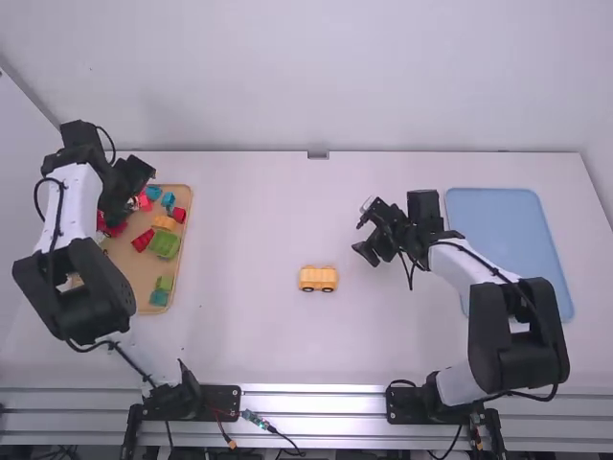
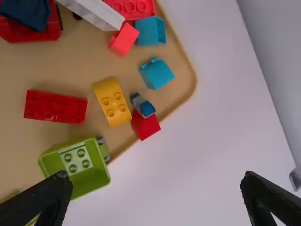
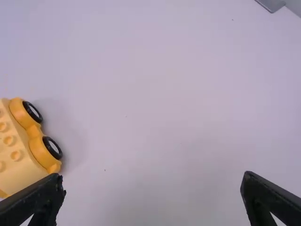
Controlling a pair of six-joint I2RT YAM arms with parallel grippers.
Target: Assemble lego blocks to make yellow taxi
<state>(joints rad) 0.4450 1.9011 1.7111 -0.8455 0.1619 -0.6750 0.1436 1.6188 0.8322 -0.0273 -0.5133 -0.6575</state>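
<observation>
Right gripper (image 1: 364,233) fingers stand wide apart, with the yellow wheeled car base (image 1: 318,279) near them on the white table (image 1: 249,335), to their left and closer to the arm bases. Farther left, the left gripper (image 1: 126,184), fingers also spread, hangs over the wooden tray (image 1: 123,251), where a yellow brick (image 2: 112,101) lies among coloured blocks.

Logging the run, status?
Both hands open, empty. Yellow car base on table, wheels on. Yellow block in tray, unused.
</observation>
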